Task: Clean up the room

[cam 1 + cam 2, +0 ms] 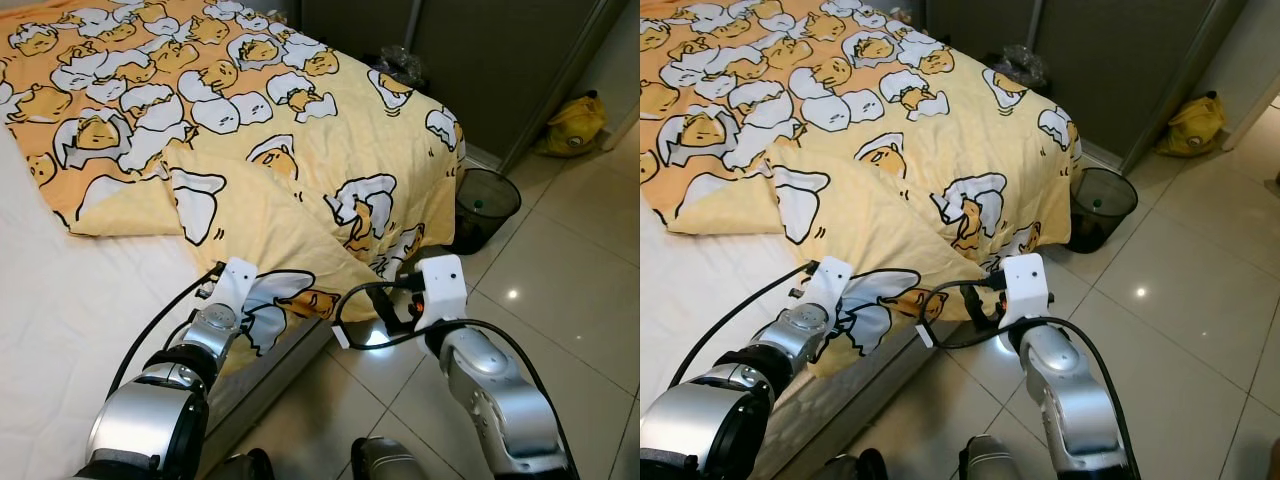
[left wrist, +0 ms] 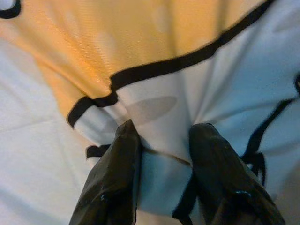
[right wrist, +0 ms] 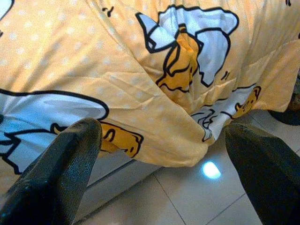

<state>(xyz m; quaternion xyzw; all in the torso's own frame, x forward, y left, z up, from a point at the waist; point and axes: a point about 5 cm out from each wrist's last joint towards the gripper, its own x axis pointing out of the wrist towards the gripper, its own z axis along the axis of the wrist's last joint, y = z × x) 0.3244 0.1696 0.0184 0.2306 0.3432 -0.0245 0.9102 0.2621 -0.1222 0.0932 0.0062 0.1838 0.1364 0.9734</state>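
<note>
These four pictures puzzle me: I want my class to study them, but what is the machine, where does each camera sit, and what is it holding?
It is a walking robot with two silver arms, each ending in a two-fingered black claw. The two wide pictures come from cameras in its head, looking down; the two close ones from cameras on its wrists. Before it stands a bed with a yellow cartoon-print blanket, beside a black mesh bin on the tiled floor. The left claw pinches a fold of the blanket. The right claw hangs open near the blanket's drooping corner.
</note>
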